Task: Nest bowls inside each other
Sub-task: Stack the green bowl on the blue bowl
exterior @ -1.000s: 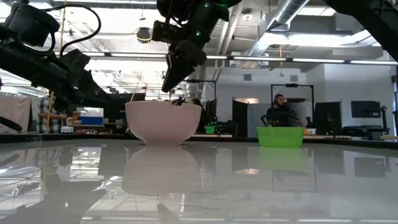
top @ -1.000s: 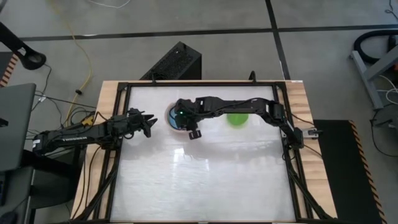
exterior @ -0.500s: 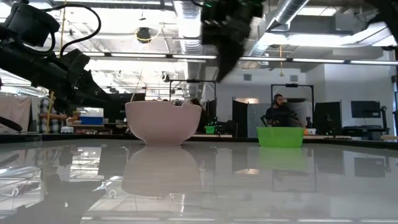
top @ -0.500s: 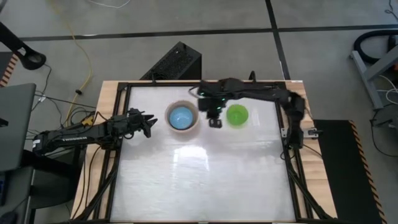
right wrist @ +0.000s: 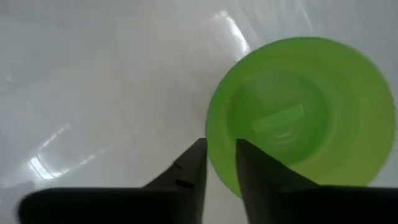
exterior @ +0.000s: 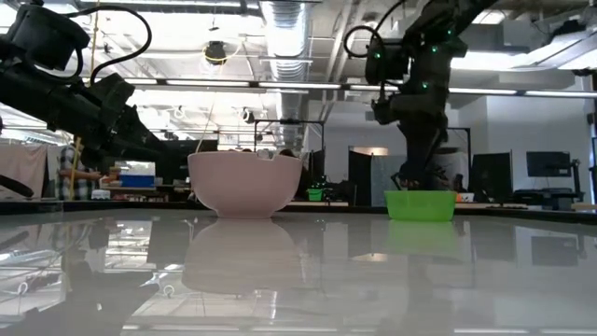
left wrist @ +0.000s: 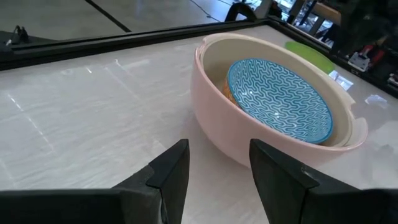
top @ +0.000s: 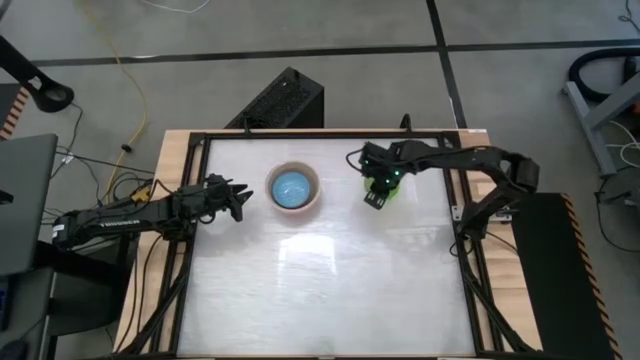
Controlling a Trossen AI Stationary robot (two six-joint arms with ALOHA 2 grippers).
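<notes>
A pale pink bowl (top: 293, 188) stands on the white table toward the far side. A beige bowl (left wrist: 214, 68) is nested in it, and a blue patterned bowl (left wrist: 278, 99) lies inside that one. A bright green bowl (right wrist: 298, 106) stands alone to their right. My right gripper (right wrist: 221, 163) points down just above the green bowl's (exterior: 420, 204) rim. Its fingers stand a little apart, one over the inside and one over the outside. My left gripper (left wrist: 214, 168) waits open, low over the table, left of the pink bowl (left wrist: 249, 130).
A black metal frame (top: 200, 150) runs round the white tabletop. The near half of the table (top: 320, 290) is bare. Beyond the table's far edge a person (exterior: 417, 168) shows deep in the room behind.
My right gripper has swung from over the pink bowl toward the table's right edge and come down over the green bowl, rolling its wrist on the way. The blue bowl stays in the pink stack. No bowl has shifted.
</notes>
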